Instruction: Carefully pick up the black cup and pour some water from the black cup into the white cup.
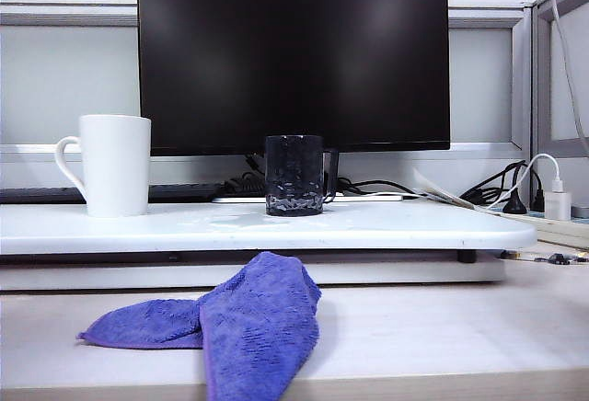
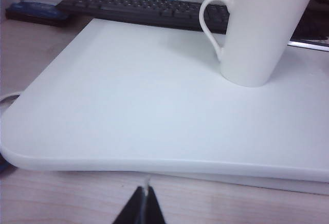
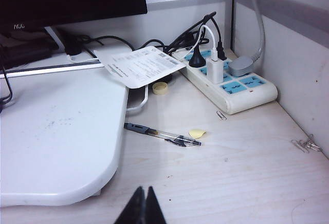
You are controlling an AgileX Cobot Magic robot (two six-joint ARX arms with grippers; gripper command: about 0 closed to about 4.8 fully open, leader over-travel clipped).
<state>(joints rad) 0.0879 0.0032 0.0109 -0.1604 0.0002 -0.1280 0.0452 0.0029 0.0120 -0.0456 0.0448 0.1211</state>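
Observation:
The black cup (image 1: pixel 294 176), a small dark faceted mug with its handle to the right, stands upright at the middle of the white board (image 1: pixel 368 231). The white cup (image 1: pixel 114 164) (image 2: pixel 262 31) is upright at the board's left end, handle to the left. Water is not discernible through the dark wall. My left gripper (image 2: pixel 145 193) is shut and empty, hanging over the wooden desk short of the board's near edge, well away from the white cup. Shut and empty too, my right gripper (image 3: pixel 144 192) hovers over the desk beside the board's right corner (image 3: pixel 77 183). Neither gripper appears in the exterior view.
A purple cloth (image 1: pixel 235 323) hangs over the desk's front edge. A black monitor (image 1: pixel 294 56) and keyboard (image 2: pixel 144 9) stand behind the board. On the desk at the right are a power strip (image 3: pixel 229 77) with plugs, a paper sheet (image 3: pixel 141 66), a pen (image 3: pixel 162 134) and paper clips (image 3: pixel 306 144).

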